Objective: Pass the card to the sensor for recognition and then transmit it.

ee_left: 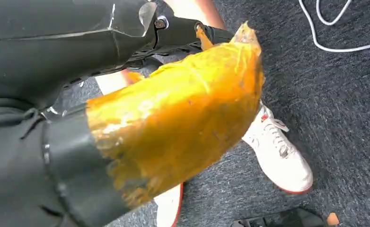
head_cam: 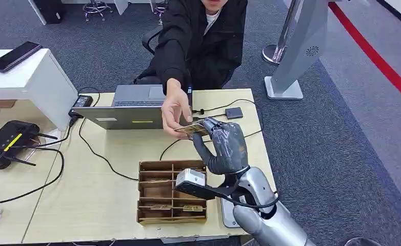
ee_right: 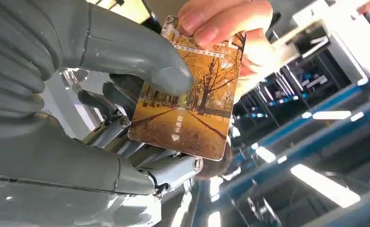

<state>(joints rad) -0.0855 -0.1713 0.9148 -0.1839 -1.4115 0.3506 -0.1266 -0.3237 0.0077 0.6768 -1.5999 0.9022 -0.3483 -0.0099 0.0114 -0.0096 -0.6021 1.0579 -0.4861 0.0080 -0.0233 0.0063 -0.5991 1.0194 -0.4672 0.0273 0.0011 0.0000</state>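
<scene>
Head view: right hand (head_cam: 224, 146) grips card (head_cam: 192, 129) over wooden table (head_cam: 111, 154), grey carpet (head_cam: 342, 128) around.

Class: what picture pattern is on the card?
An autumn tree-lined path in orange-gold on the card, clearest in right wrist view.

the card (ee_right: 192, 101) reads "取电卡" above an arrow.

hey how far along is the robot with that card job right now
Late stage, it seems: the handover. The right hand holds the card out over the desk, thumb pressed on its face, and a person's hand already pinches the other end. The small dark sensor lies beyond on the table; whether the scan happened can't be told. Left: the robot releasing the card.
</scene>
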